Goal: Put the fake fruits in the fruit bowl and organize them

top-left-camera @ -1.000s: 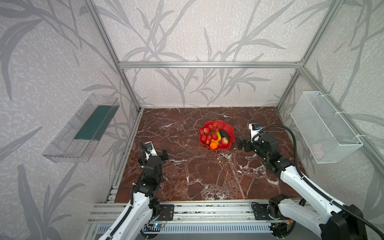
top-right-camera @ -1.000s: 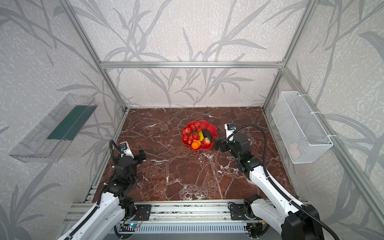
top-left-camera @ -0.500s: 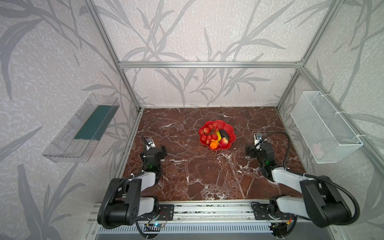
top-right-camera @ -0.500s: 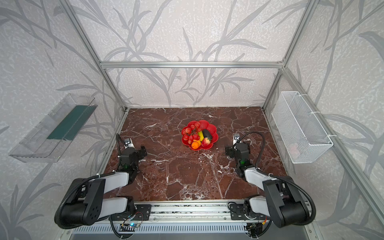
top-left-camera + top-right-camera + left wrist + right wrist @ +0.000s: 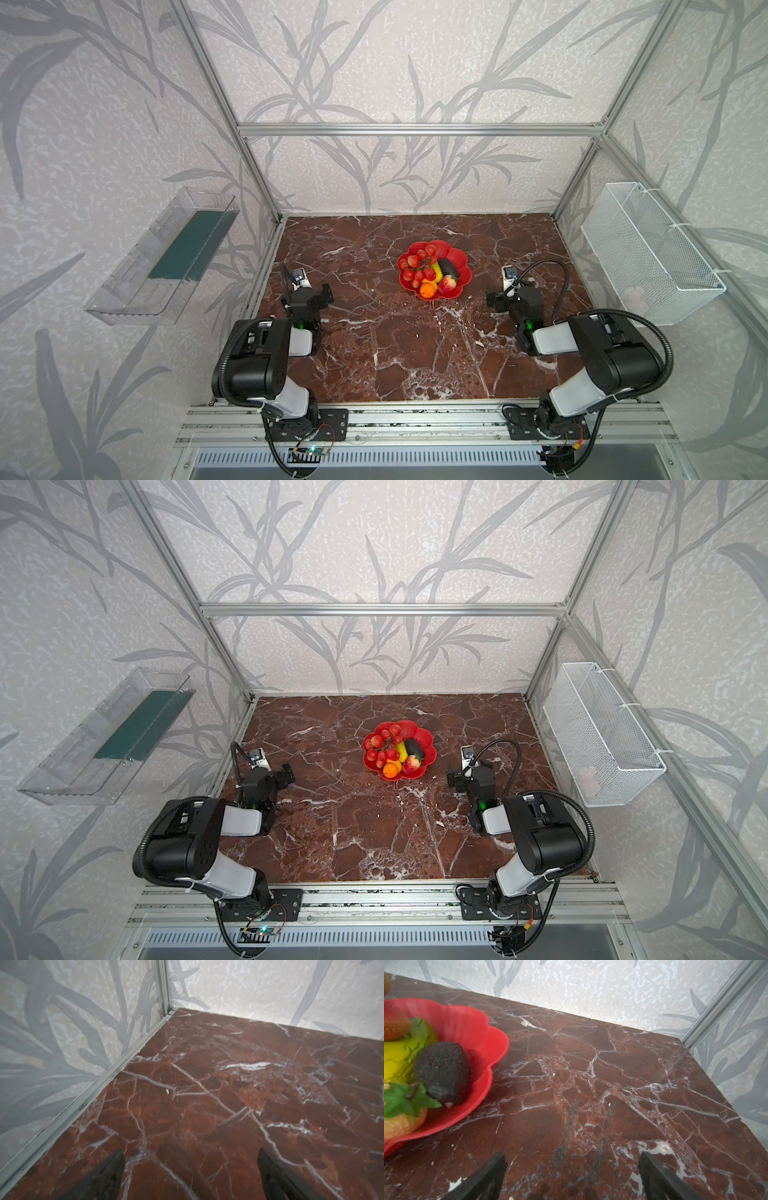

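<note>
Plainly, the left gripper (image 5: 190, 1153) has its jaws spread wide with nothing between them, facing only bare marble tabletop (image 5: 228, 1084) near a corner of the enclosure. The right gripper (image 5: 572, 1156) is equally wide apart and empty, low over the marble, near the fruit bowl (image 5: 481, 1028) but not touching it. In both top views the bowl sits toward the middle of the table, and the fake fruits lie inside it: the cherries (image 5: 415, 266) on its left side, a yellow oblong piece (image 5: 436, 272) beside the dark avocado (image 5: 448, 268), and the orange tangerine (image 5: 428, 289) and red-yellow apple (image 5: 447, 284) at the near rim. No fruit shows on the marble, so the placing looks finished, with at most some tidying left. If any is wanted, it would fall to the right gripper, which would have to reach over the scalloped rim without tipping the shallow dish. The bowl's centre is buried under fruit. The right wrist view cuts off most of the pile, so whether a second oblong piece lies beneath cannot be settled. A pale object (image 5: 633, 297) in the white wire basket (image 5: 648, 249) on the right wall is too faint to identify.
</note>
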Available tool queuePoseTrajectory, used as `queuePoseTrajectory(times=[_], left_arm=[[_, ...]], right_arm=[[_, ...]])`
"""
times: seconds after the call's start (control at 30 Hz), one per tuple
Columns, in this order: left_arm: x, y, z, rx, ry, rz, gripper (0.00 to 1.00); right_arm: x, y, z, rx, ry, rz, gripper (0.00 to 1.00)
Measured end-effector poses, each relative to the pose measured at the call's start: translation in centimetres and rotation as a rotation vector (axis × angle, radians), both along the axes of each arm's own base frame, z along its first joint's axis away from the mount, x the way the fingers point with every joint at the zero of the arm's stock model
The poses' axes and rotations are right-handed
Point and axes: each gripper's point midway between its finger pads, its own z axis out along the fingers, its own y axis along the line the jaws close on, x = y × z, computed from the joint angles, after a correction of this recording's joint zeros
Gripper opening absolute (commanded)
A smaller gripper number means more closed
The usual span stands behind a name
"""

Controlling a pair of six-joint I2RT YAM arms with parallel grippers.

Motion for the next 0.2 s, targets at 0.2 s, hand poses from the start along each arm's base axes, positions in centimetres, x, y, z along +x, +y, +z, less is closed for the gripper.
queuePoseTrajectory(times=[0.2], left_arm=[[0.23, -0.20, 0.47, 0.010, -0.018, -0.009, 0.99]], right_arm=[[0.01, 0.18, 0.04, 0.004, -0.001, 0.011, 0.99]])
